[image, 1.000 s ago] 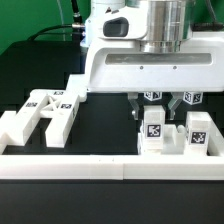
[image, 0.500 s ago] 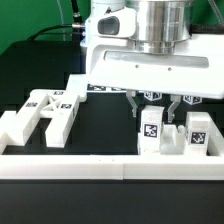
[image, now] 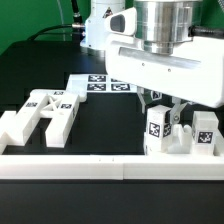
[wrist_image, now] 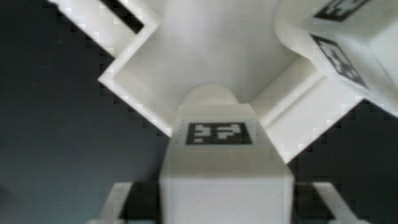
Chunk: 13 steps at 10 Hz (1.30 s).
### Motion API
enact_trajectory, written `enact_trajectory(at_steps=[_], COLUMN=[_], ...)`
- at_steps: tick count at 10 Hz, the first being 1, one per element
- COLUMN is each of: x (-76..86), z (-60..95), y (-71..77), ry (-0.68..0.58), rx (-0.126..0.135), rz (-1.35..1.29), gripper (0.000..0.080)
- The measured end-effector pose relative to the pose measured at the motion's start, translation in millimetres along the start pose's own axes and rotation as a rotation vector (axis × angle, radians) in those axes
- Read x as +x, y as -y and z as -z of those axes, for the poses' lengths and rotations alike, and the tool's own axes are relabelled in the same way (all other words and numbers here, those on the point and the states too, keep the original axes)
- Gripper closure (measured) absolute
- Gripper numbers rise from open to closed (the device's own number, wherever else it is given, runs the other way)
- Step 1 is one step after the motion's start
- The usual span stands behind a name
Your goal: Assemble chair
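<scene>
Chair post (image: 157, 128) is pinched in our half-open gripper (image: 165, 110); we judge insertion under way, needing careful upright alignment next.

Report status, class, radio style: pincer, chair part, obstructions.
Pincer shut on upright tagged chair part. Another tagged block right beside it. Loose chair pieces at exterior view's left. Front rail close by.

Soft, dull light greys the white chair part (wrist_image: 222, 170) in my softly blurred wrist view; the black surface (image: 100, 135) looks dim
</scene>
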State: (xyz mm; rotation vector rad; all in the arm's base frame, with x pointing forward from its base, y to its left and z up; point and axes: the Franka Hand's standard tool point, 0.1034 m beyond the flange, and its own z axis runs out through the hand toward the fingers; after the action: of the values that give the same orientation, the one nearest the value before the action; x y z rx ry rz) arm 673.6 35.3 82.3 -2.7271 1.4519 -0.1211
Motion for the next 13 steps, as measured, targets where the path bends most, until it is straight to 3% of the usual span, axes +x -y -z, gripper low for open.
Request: enact_trajectory(at_steps=[4, 5, 6, 8, 13], x=[-4.7, -4.8, -4.9, -2.2, -0.9], z=[-0.3, -0.3, -0.4, -0.4, 0.1], y=[2.3, 2.3, 2.3, 0.7, 0.8], ry=[0.003, 0.003, 0.003, 0.003, 0.0], rx=[-0.002, -0.002, -0.002, -0.003, -0.004], rz=[-0.228, -0.224, -0.207, -0.148, 0.223], gripper=[0.0508, 0.0434, 0.0434, 0.0182, 0.0151])
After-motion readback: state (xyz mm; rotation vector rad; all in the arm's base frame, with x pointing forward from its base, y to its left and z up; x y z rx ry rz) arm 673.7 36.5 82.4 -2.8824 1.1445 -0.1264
